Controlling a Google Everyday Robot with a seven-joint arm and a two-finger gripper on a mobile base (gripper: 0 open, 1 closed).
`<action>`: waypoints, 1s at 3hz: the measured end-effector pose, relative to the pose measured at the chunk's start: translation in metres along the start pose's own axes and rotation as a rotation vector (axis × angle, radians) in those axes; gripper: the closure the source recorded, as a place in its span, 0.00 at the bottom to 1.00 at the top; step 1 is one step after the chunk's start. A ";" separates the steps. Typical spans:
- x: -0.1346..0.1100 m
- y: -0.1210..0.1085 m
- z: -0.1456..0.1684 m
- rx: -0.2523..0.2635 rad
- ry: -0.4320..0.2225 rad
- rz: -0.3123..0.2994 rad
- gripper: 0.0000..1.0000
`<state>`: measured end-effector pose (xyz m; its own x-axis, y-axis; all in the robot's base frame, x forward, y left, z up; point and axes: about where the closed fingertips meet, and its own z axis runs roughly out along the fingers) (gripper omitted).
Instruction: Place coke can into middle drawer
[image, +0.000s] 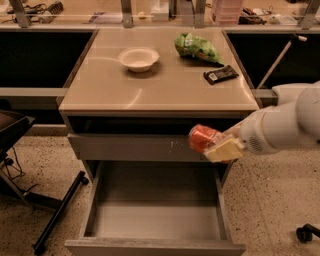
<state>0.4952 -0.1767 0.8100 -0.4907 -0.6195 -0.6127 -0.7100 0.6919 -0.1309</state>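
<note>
The coke can (203, 137), orange-red, lies on its side in my gripper (216, 144), which is shut on it. My white arm (280, 127) comes in from the right. The can hangs in front of the scratched grey drawer front (135, 147), above the right rear part of the open middle drawer (155, 220). That drawer is pulled out wide, with a plain grey floor and low side walls, and nothing lies in it.
On the tan cabinet top (100, 90) stand a white bowl (138, 58), a green snack bag (196, 48) and a black bar wrapper (220, 74). A black chair base (45, 210) stands at the left on the speckled floor.
</note>
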 end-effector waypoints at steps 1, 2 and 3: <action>0.029 0.033 0.071 -0.085 -0.015 0.099 1.00; 0.049 0.058 0.122 -0.148 -0.005 0.155 1.00; 0.070 0.074 0.152 -0.186 0.028 0.192 1.00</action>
<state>0.4852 -0.1126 0.6388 -0.6372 -0.4954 -0.5904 -0.6822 0.7190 0.1329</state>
